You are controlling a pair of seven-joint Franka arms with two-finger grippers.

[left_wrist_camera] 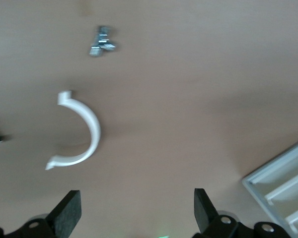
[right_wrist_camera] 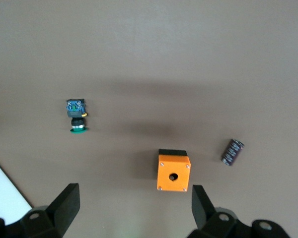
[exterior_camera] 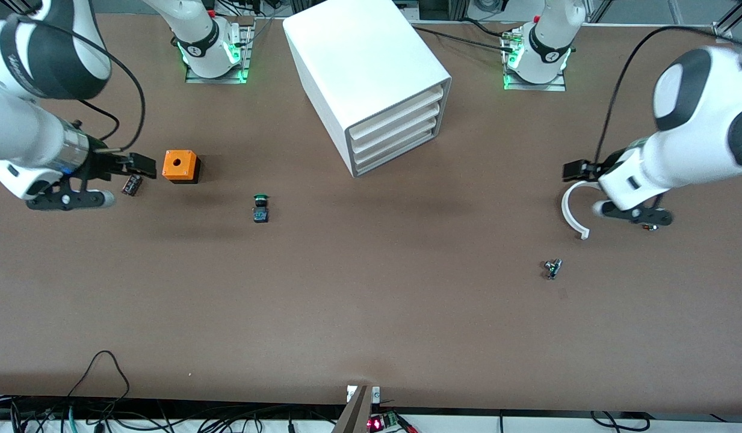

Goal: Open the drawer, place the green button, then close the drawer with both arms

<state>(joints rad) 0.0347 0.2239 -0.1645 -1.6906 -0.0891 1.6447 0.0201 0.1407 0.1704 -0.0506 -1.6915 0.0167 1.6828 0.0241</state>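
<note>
So nothing's really started yet. The worktop [exterior_camera: 371,313] has the white cabinet [exterior_camera: 358,66] sitting up between my two bases, angled, with its stacked drawers [exterior_camera: 398,129] all shut flush, four of them as far as I can count. The task doesn't say which one I'm meant to pull.

My arms are both on the move out at the ends of the worktop. My left claw [left_wrist_camera: 134,210] hangs wide open and empty over the left arm's end, right by a white curved clip [exterior_camera: 572,210], with a small metal wing-nut-looking bit [exterior_camera: 552,268] lying nearer the front camera. My right claw [right_wrist_camera: 134,208] is also spread wide, holding nothing, over the right arm's end beside the orange box with a hole [exterior_camera: 180,166] and a little dark cylinder, maybe a capacitor [exterior_camera: 132,184].

The button [exterior_camera: 261,208], green cap on a black body with a bluish end, is lying on its side on bare worktop between the orange box and the cabinet, a bit nearer the front camera than both.

I reckon step one, opening the drawer, is still to do. Next I'd guess one claw has to swing in to a drawer's front lip and hook it, while my right claw, being closer, goes for the button.
</note>
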